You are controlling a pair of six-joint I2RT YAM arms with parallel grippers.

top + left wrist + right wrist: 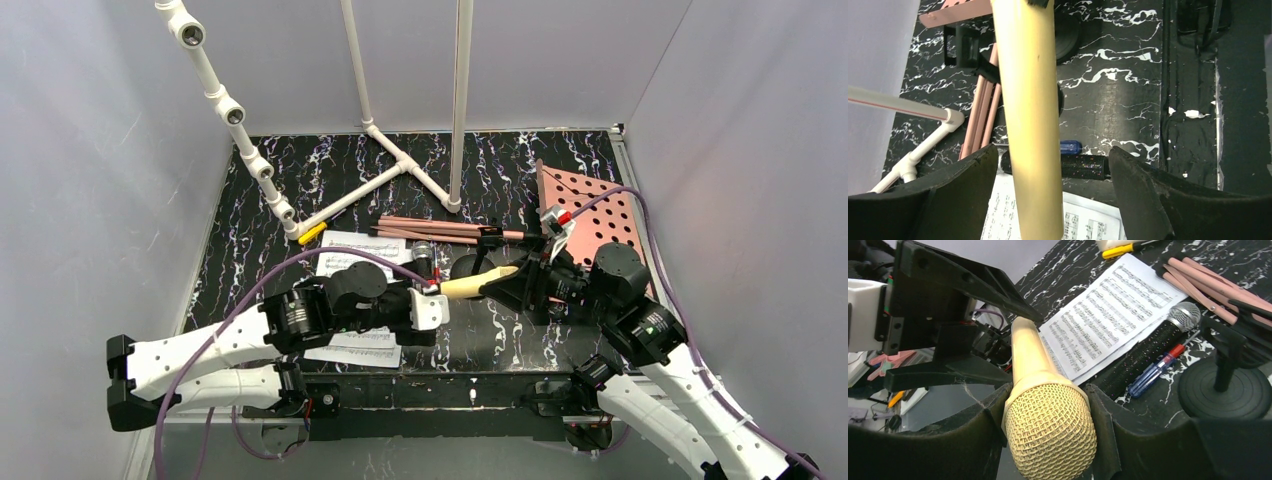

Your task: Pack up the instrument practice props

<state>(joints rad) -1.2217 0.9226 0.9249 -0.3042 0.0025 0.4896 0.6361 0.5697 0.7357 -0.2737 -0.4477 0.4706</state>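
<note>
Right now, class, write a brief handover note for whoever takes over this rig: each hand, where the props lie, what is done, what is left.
Right hand: shut on the yellow mesh-headed microphone, just behind its head.
Left hand: open, straddling that microphone's handle, not gripping.
On the black marbled table: white sheet-music pages, black grey-headed microphone, black round-based mic pole, pink perforated board with copper tripod legs.
Done: nothing visibly packed; no container in view.
Left: all props.

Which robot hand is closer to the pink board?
Right. The right gripper, holding the yellow mic, sits just left of the board; the left gripper is farther left, open around the mic's handle.
</note>
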